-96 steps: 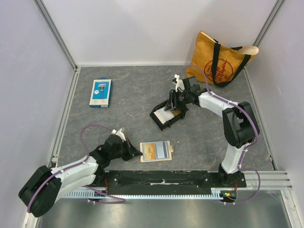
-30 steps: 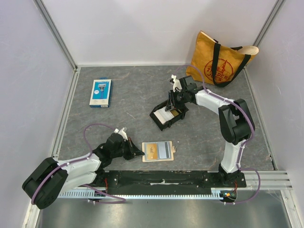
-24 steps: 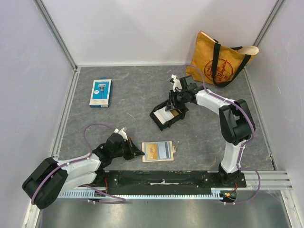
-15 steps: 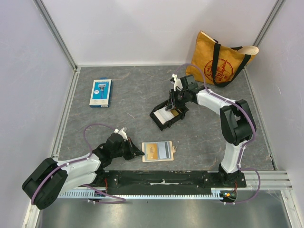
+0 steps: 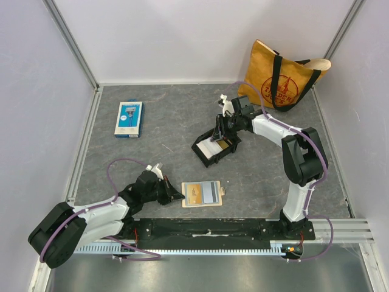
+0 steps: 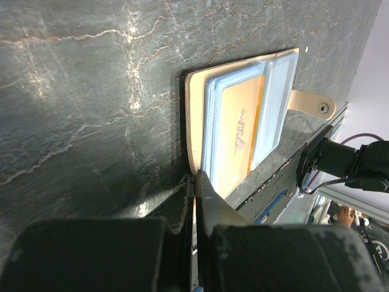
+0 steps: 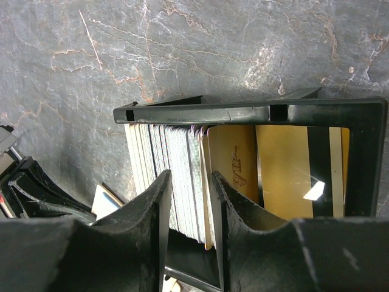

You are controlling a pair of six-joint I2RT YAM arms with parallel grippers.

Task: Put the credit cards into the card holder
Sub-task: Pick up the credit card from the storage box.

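Note:
The tan card holder [image 5: 202, 193] lies flat at the front of the table, a gold card [image 6: 237, 134] showing in its clear slots. My left gripper [image 5: 177, 196] is shut, its tips [image 6: 197, 176] pinching the holder's [image 6: 193, 121] left edge. A stack of white credit cards [image 7: 182, 158] stands on edge in the black tray [image 5: 203, 153], with a gold card [image 7: 234, 164] leaning beside them. My right gripper [image 5: 220, 135] hangs over the tray, jaws open and straddling part of the white stack [image 7: 190, 177]. Its right finger sits between the stack and the gold card.
A blue-and-white package [image 5: 129, 118] lies at the back left. A yellow tote bag [image 5: 282, 76] leans in the back right corner. Another gold card with a dark stripe [image 7: 292, 170] lies flat inside the tray [image 7: 243, 112]. Walls close in three sides.
The right gripper's jaws have closed slightly over the stack. Since the earliest frame the left gripper and the holder have shifted a little to the right.

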